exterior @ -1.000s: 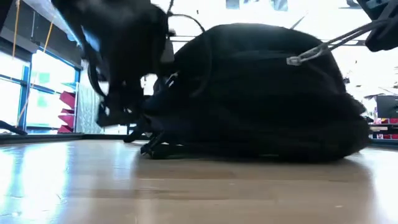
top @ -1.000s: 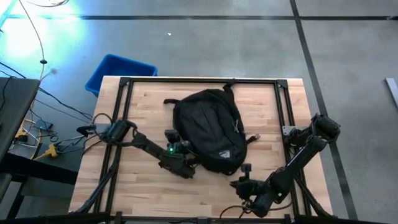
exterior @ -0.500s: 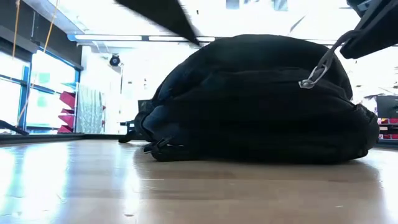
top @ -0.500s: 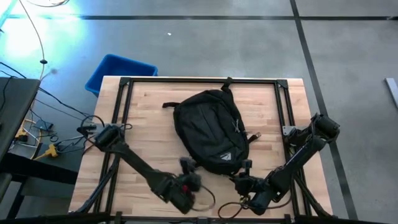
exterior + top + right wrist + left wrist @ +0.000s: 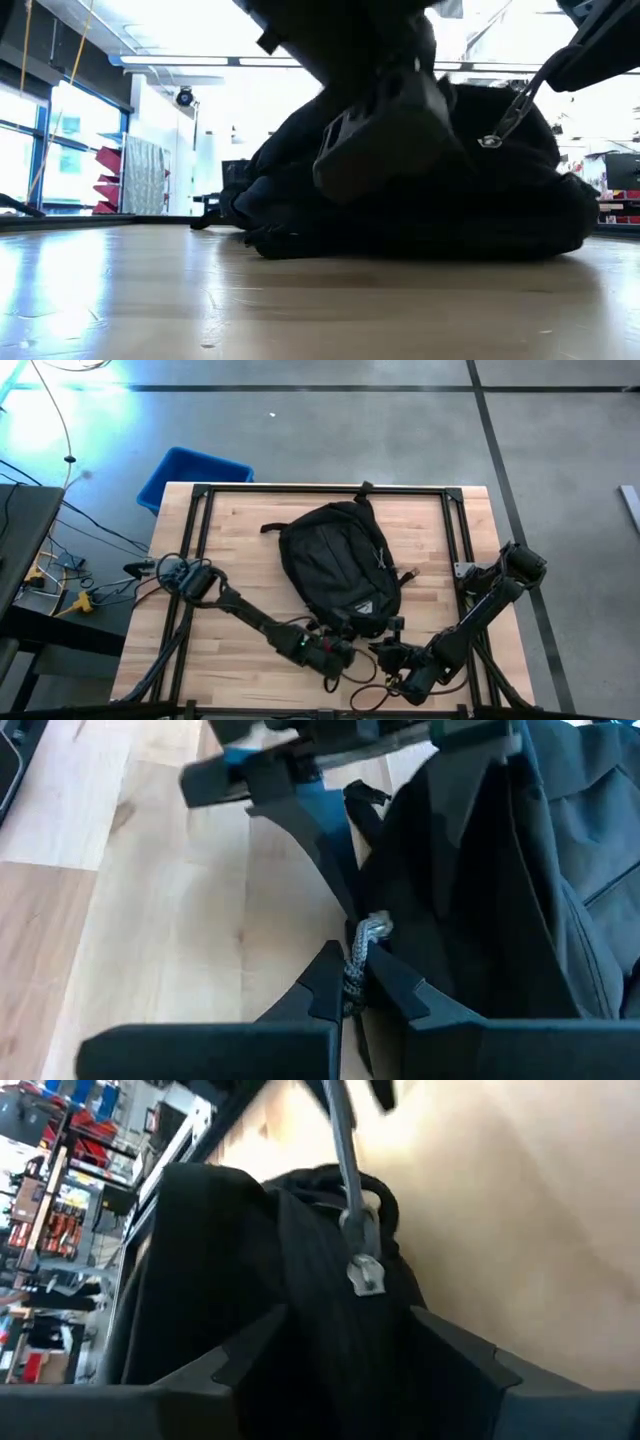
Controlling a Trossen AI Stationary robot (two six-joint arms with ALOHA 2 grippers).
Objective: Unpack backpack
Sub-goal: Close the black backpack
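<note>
The black backpack [image 5: 335, 565] lies flat on the wooden table [image 5: 240, 540], its top loop toward the far edge. At its near end a metal zipper slider [image 5: 365, 1272] carries a grey pull cord [image 5: 520, 100]. My right gripper [image 5: 393, 652] stands just off the backpack's near right corner, shut on that cord. My left gripper [image 5: 340, 650] is at the backpack's near end, open. Its fingers [image 5: 250, 1352] stand on either side of the zipper seam. Whether they touch the fabric I cannot tell. My right gripper pinches the grey pull cord [image 5: 356, 962] between its two fingertips, away from the slider. The fingers slant down from the table's near right side. The cord runs straight and taut from them down to the slider on the backpack's near end.
A blue plastic bin [image 5: 190, 475] stands on the floor beyond the table's far left corner. Black frame rails [image 5: 200, 530] run along the table's left, right and far sides. Bare wood lies to the backpack's left and near left.
My left gripper has left the backpack's left side, swung toward the table's near edge, then come right to the backpack's near end, turning as it went. The zipper slider has sunk lower, so the cord now slopes more steeply.
</note>
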